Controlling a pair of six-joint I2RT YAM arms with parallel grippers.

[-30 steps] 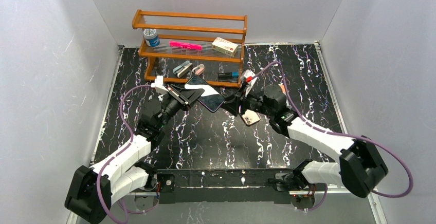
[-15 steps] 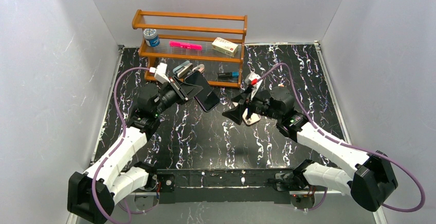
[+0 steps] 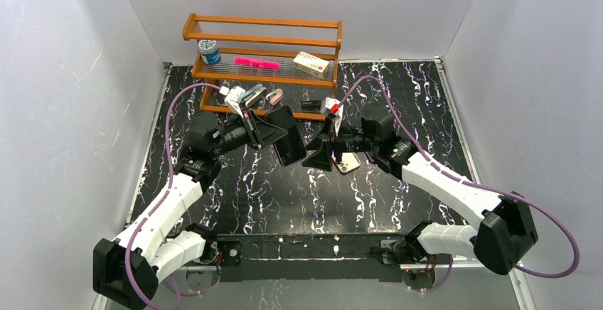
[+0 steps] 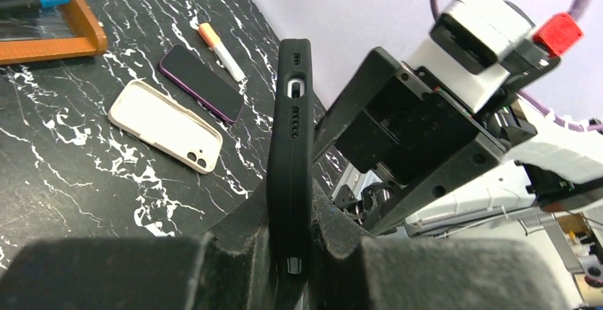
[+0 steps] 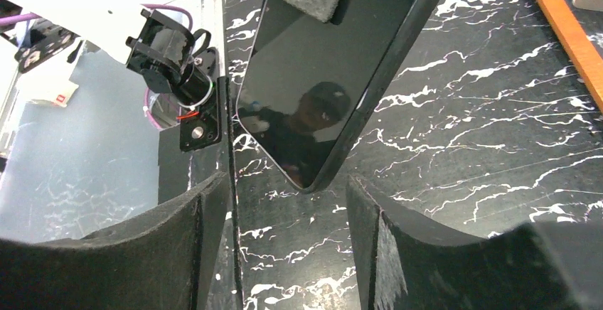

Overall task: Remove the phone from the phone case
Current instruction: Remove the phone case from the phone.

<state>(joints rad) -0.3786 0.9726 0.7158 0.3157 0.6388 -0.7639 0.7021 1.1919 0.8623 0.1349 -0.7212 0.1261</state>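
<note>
Status of task: extraction not begun. The glossy dark-screened phone [image 5: 313, 104] still sits fully inside the black rubbery phone case [image 4: 291, 146], with no corner of the case peeled back in any view.

Location: the cased phone is held in the air above the black white-veined marble worktop [image 3: 284, 189], in front of the orange-brown wooden rack [image 3: 263, 43].

Left gripper [image 4: 291, 235]: closed across the case, one pad on its back and one on the screen side, gripping one end.

Right gripper [image 5: 284, 217]: spread wide and holding nothing. It faces the phone's free corner and appears clear of it.

Remaining, by judgement: take hold of the case rim, flex it off a corner, draw the phone free.

Count:
- Grippers: two.
- Phones: one cased. A dark purple-rimmed slab [image 4: 201, 82] lying flat on the worktop is probably a second.
- Cases: two. One is the black case in hand. The other is a cream empty phone case [image 4: 165, 124] lying just beside the slab.
- Markers: one, a white marker with an orange cap [image 4: 220, 50].
- Racks: one. Its small contents are not counted here.
</note>
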